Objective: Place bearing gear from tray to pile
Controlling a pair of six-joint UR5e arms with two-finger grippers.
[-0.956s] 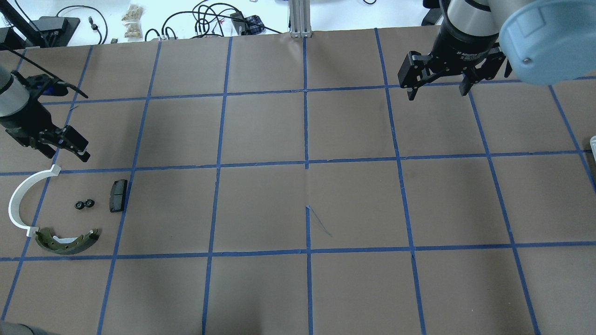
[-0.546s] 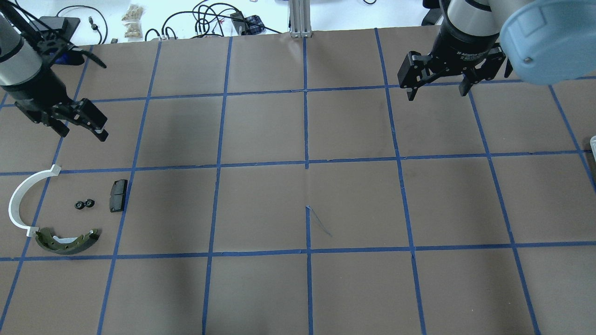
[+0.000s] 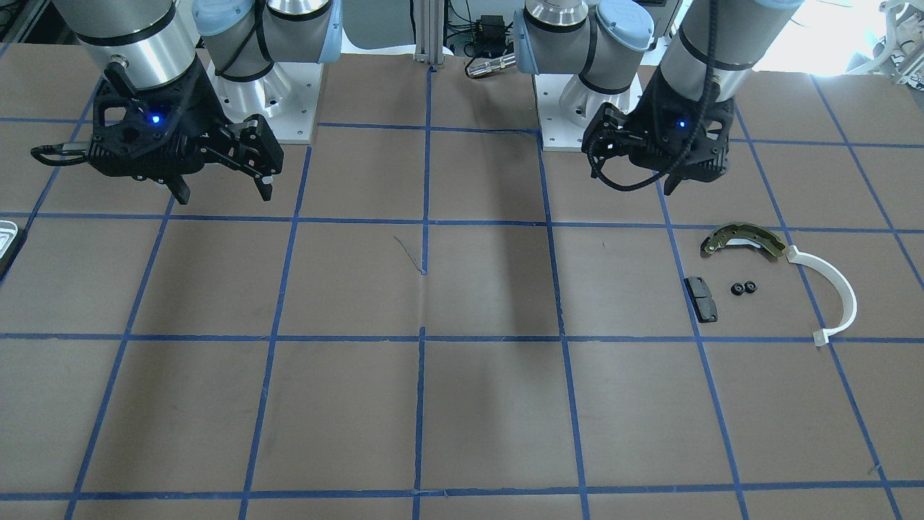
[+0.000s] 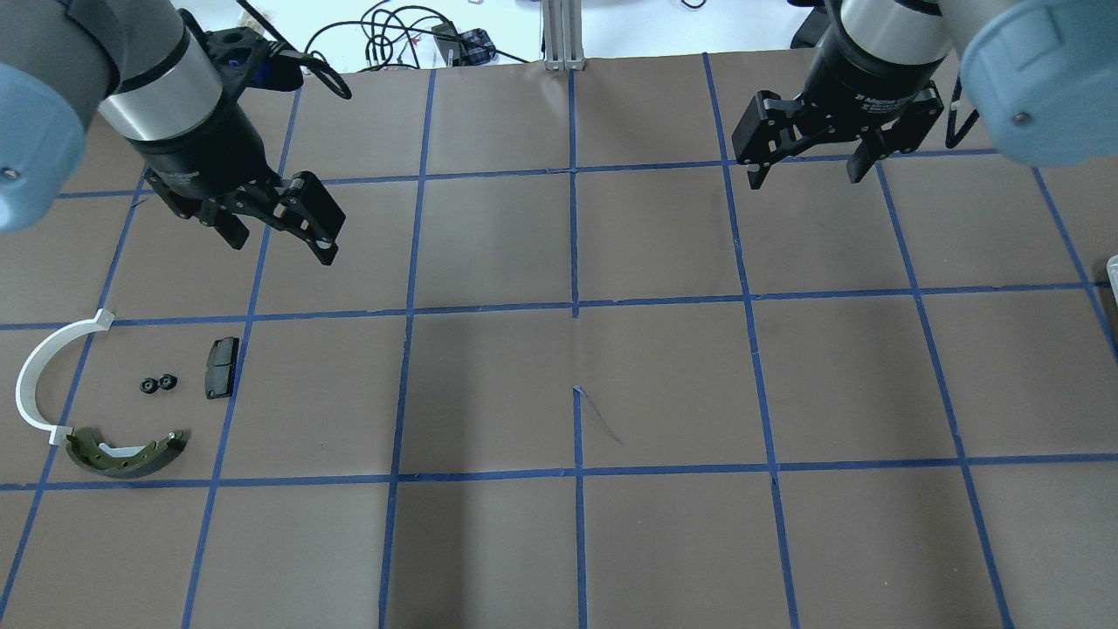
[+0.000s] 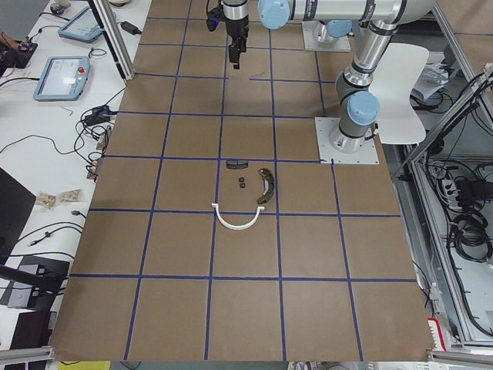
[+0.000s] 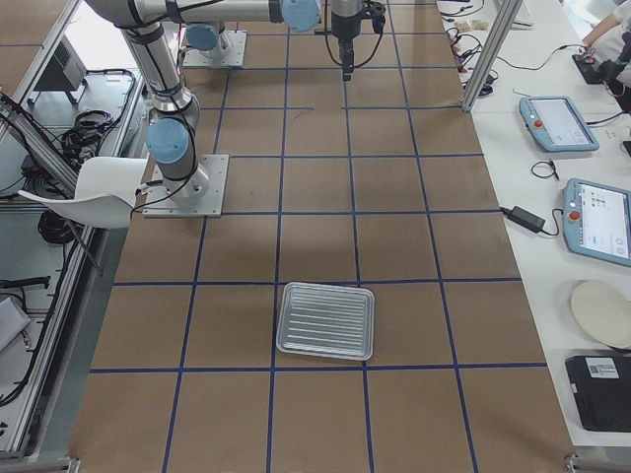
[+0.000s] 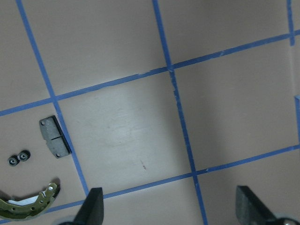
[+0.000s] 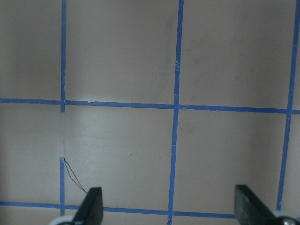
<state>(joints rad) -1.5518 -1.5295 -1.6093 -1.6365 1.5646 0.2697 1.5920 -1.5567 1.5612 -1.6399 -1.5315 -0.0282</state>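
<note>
One camera hangs behind the robot [image 3: 289, 43], looking down on the bench [image 4: 664, 384]; another faces it from across. Two watch from the bench ends, far back. Wrist cameras peer down, close; the left one and the overhead both catch the brake shoe [image 4: 122, 463].

Bearing gears [image 4: 149, 384] between pad [image 4: 222, 368] and arc [image 4: 24, 389], brake shoe [image 4: 131, 466] beside, tray [image 6: 325, 320] well apart.

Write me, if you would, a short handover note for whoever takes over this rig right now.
Left tool: open, empty, hanging above the table back from the pile.
Right tool: open, empty, over the table's other half.
Gear: on the table in the pile, between the white arc and the black pad.
Tray: nothing visible on it.
Done: the gear appears placed.
Left: probably only a check.
</note>
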